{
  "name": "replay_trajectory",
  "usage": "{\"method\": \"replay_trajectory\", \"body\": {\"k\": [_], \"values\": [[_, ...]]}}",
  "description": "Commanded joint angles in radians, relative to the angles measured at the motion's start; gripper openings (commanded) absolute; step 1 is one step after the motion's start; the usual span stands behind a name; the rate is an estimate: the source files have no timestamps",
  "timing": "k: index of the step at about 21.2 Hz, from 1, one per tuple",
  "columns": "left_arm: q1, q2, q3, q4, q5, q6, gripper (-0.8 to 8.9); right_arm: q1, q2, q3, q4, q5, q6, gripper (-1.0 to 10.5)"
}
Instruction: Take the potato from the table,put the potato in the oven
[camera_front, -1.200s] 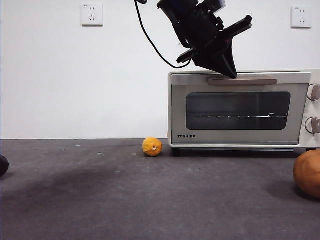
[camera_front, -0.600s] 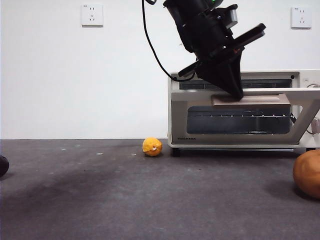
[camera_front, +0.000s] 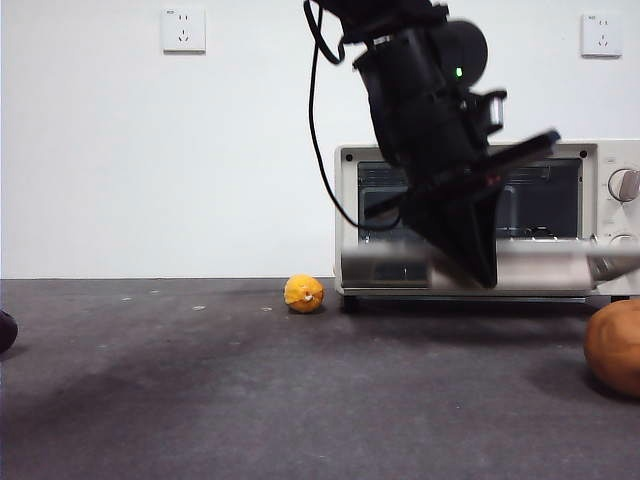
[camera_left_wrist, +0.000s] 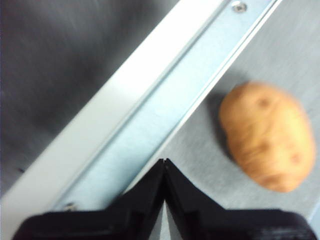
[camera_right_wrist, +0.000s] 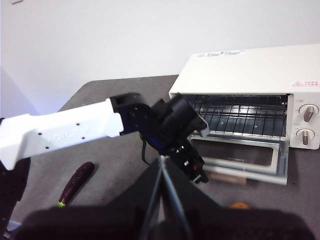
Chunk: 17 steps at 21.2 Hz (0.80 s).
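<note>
Left pincer (camera_front: 478, 268), jaws closed, presses on the handle (camera_front: 520, 268) of the oven (camera_front: 600, 160) door; lower the door fully flat, then release cleanly; potato (camera_front: 615, 345) lies on worktop (camera_front: 250, 400) beside the door; right pincer (camera_right_wrist: 162, 165) closed, waiting.

The potato (camera_front: 614, 347), a smooth orange-brown oval with a few darker spots, is lying on its side on the dark grey counter (camera_front: 250, 390), in front of the oven's right end and apart from it. The cream-white oven (camera_front: 600, 165) is standing at the back of the counter with its door (camera_front: 520, 268) hanging open, nearly level, showing the wire rack (camera_right_wrist: 240, 116) inside.
</note>
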Motion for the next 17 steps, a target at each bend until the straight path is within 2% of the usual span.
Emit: {"method": "replay_trajectory", "body": {"k": [1,12,17], "values": [[0.031,0.036,-0.01,0.053,-0.077,-0.014,-0.06,0.0,-0.008,0.002,-0.021,-0.002,0.008,0.0],[0.008,0.037,-0.01,0.026,-0.076,-0.015,-0.06,0.0,-0.008,0.001,-0.021,0.0,0.005,0.0],[-0.004,0.03,-0.01,0.018,-0.076,-0.013,-0.06,0.0,-0.008,0.001,-0.021,0.034,-0.009,0.0]]}}
